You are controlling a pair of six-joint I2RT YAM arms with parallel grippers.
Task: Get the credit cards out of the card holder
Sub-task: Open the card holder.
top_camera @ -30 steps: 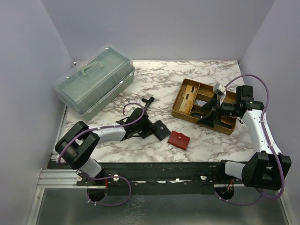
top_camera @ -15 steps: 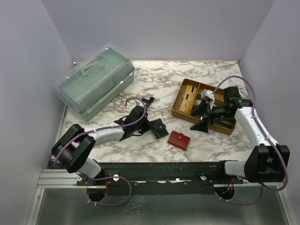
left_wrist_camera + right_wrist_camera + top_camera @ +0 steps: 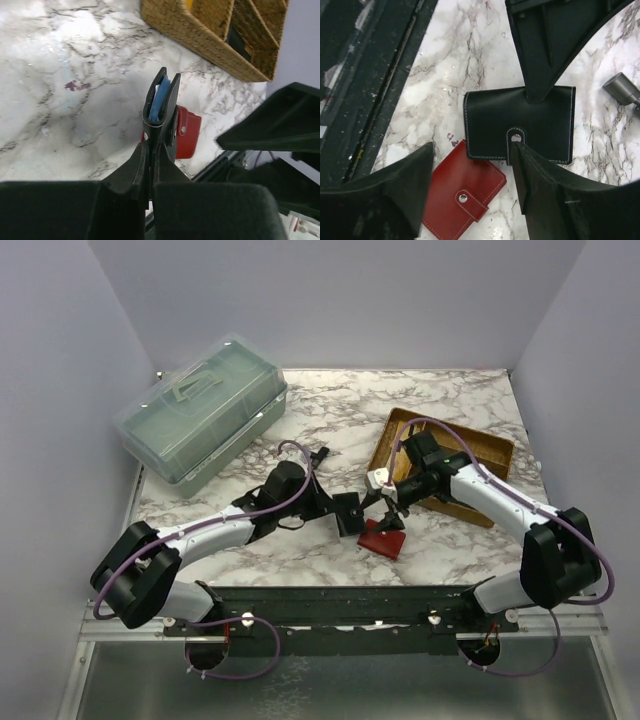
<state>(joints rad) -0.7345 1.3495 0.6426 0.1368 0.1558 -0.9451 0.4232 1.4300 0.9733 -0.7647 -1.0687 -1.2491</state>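
The black card holder [image 3: 170,107] stands on edge above the table, and my left gripper [image 3: 150,150] is shut on its lower edge. A light blue credit card [image 3: 161,97] shows between its covers. From above, the holder [image 3: 347,512] sits between my left gripper [image 3: 326,508] and my right gripper [image 3: 385,506]. In the right wrist view the holder [image 3: 520,120] shows its flat side with a snap tab. My right gripper [image 3: 471,150] is open, and one fingertip [image 3: 517,150] is right at that tab.
A red snap wallet [image 3: 382,538] lies flat on the marble just below the holder, under my right gripper. A wicker tray [image 3: 497,445] with compartments stands at the back right and a green lidded box [image 3: 200,410] at the back left. A small dark cylinder [image 3: 318,453] lies nearby.
My left gripper shut on the black holder and raised it on edge. My right arm swung left from the wicker tray to the holder, and its jaws narrowed a little.
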